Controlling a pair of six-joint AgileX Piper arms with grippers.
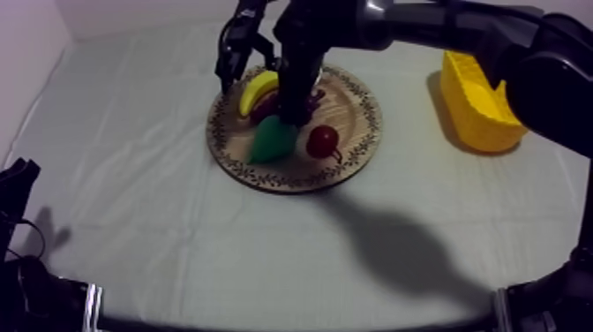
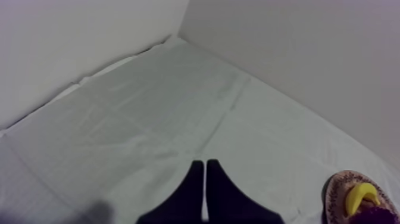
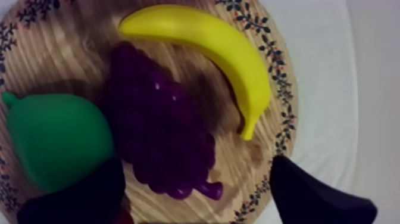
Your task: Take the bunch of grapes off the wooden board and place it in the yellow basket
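Top view: right tool (image 1: 298, 95) hangs directly over bunch of grapes (image 1: 314, 99), which lies on wooden board (image 1: 353, 161) next to banana (image 1: 256, 91). Yellow basket (image 1: 476, 106) is well apart, at the R side of the surface. R arm is nearer. L wrist view: left tool (image 2: 205, 190) fingers together, empty, far from board. R wrist view: right tool fingers (image 3: 315, 196) apart, nothing clamped, straddling grapes' stem end. Grapes' long axis runs approx. crosswise to the finger gap. No legible writing.

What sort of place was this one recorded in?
Probably a lab test bench, not a home: a cloth-covered table boxed in by plain white walls, with a toy pear on a wooden board and a yellow basket.
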